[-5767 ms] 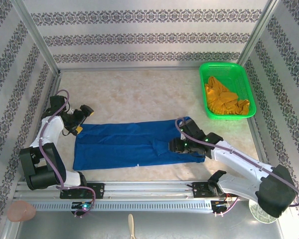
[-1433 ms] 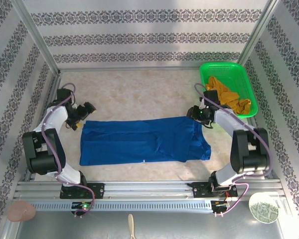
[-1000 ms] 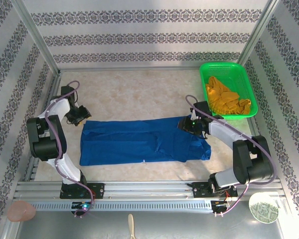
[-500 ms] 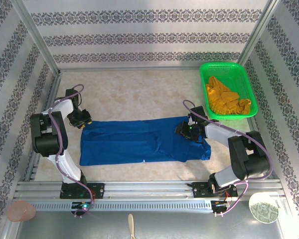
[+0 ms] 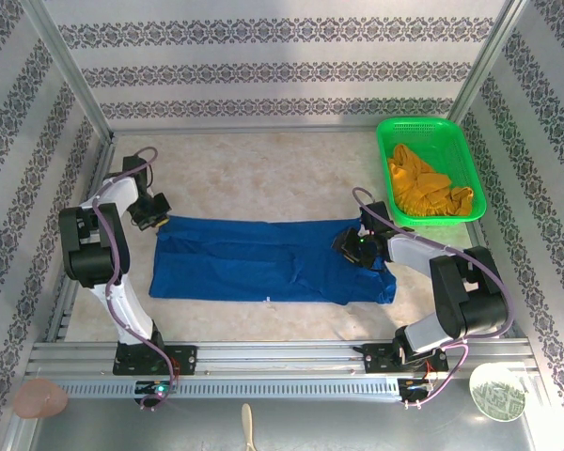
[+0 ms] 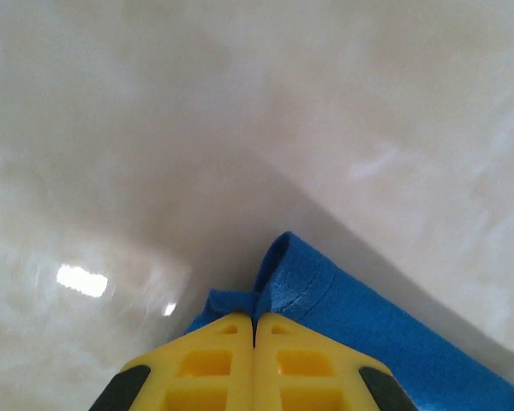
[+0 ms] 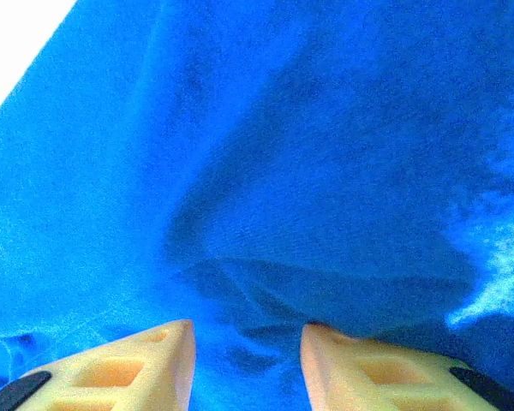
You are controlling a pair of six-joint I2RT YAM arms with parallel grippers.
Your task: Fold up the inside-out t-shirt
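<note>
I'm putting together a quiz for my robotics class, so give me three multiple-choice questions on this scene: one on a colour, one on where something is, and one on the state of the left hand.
1. What colour is the t-shirt?
A. red
B. white
C. blue

2. Where is the mustard garment?
A. on top of the t-shirt
B. in the green basket
C. hanging on the back wall

3. How is the left hand?
A. shut on the t-shirt's corner
B. open above the green basket
C. shut on the mustard garment

Answers:
1 C, the cloth laid out flat is royal blue.
2 B, it lies heaped inside the basket at the far right.
3 A, its yellow fingers meet with blue cloth pinched between them.
</note>
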